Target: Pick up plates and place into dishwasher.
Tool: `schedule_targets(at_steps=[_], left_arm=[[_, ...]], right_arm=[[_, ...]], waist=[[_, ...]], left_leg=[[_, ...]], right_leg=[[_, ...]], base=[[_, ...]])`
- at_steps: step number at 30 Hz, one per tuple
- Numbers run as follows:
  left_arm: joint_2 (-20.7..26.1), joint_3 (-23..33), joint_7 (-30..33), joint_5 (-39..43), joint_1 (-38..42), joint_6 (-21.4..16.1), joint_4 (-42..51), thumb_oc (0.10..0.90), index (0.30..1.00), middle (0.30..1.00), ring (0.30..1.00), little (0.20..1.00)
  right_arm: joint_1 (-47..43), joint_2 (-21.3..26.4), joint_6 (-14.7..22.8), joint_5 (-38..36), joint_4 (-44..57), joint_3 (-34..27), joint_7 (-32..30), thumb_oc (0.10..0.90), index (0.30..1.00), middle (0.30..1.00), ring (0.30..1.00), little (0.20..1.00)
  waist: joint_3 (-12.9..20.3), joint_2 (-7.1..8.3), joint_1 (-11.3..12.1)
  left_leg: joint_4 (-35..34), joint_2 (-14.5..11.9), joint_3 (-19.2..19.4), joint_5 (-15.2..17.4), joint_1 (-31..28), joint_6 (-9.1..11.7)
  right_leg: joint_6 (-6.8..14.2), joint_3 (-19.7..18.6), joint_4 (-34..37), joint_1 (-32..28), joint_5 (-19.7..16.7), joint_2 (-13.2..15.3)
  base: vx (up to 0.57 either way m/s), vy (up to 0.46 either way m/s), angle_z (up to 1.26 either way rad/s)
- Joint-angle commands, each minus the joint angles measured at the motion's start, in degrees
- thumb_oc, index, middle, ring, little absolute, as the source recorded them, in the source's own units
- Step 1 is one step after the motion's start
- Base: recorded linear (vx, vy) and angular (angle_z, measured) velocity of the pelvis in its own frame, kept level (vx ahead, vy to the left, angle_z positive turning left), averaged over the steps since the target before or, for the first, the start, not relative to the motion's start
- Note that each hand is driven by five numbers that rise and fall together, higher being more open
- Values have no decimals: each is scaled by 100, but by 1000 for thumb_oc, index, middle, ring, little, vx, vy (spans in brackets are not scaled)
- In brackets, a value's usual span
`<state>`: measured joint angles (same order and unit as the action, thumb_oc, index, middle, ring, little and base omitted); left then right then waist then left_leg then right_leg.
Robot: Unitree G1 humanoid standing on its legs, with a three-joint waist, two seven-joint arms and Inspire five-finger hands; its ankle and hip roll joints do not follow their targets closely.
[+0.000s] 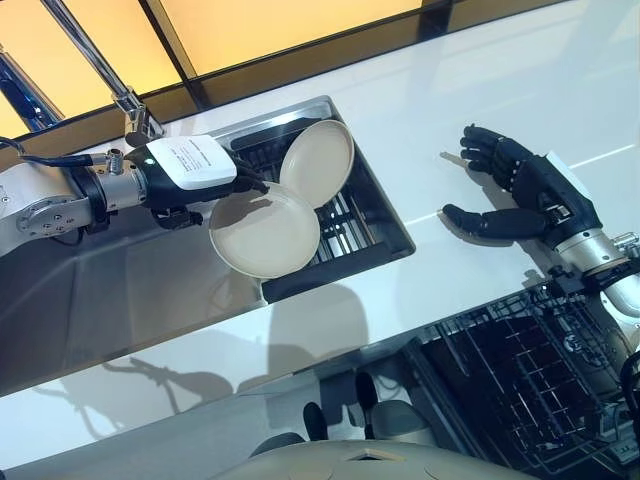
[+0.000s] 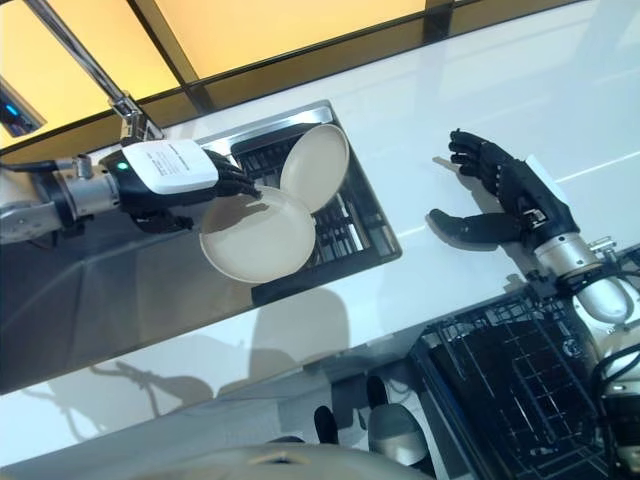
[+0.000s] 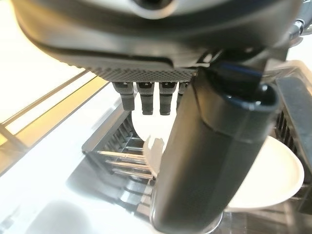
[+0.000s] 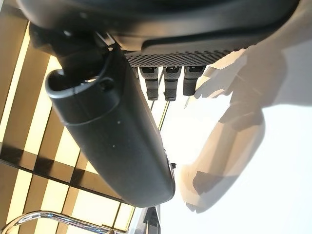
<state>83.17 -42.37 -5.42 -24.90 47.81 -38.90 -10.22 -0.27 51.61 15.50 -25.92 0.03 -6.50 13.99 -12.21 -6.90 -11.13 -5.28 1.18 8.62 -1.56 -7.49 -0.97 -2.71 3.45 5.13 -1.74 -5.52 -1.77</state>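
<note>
My left hand (image 1: pixel 185 180) reaches from the left with fingers extended and open. My right hand (image 1: pixel 525 195) hovers at the right, fingers spread.

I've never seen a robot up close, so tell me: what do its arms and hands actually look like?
Each arm is a silver-grey metal tube with ringed joints at the wrist. The left hand is dark and carries a white cover with small print and a green light. The right hand is black too, with jointed fingers like a person's, a separate thumb and a white patch near the wrist. Thin black cables run along the arms.
</note>
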Motion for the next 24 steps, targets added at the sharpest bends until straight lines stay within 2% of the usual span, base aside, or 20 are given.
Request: schedule_targets(at_steps=[1, 7, 17, 24], left_arm=[[359, 806, 563, 385, 127, 140, -166, 800, 900, 900, 900, 900], [239, 1199, 665, 213, -186, -29, -166, 800, 900, 900, 900, 900], [279, 1127, 696, 145, -164, -194, -75, 800, 900, 900, 900, 900], [199, 1290, 804, 69, -481, -392, -67, 800, 900, 900, 900, 900]], right_arm=[[-406, 285, 270, -322, 689, -367, 78, 800, 900, 900, 900, 900], [-382, 183, 210, -278, 724, -352, 160, 800, 900, 900, 900, 900], [-335, 188, 177, -326, 733, -371, 182, 800, 900, 900, 900, 900], [-319, 199, 177, -340, 704, -394, 198, 800, 900, 900, 900, 900]], waist=[[516, 62, 141], [552, 58, 149], [578, 59, 95], [560, 85, 100]], left_leg=[[61, 239, 89, 309, 61, 39], [31, 238, 88, 294, 70, 51], [31, 222, 155, 307, 48, 54], [38, 220, 153, 320, 28, 39]], right_leg=[[821, 338, -377, -148, 590, 198], [820, 369, -356, -148, 580, 203], [824, 361, -368, -136, 576, 196], [813, 351, -366, -150, 579, 187]], base=[[-24, -13, 8], [-5, -2, 1], [0, 0, 0], [0, 0, 0]])
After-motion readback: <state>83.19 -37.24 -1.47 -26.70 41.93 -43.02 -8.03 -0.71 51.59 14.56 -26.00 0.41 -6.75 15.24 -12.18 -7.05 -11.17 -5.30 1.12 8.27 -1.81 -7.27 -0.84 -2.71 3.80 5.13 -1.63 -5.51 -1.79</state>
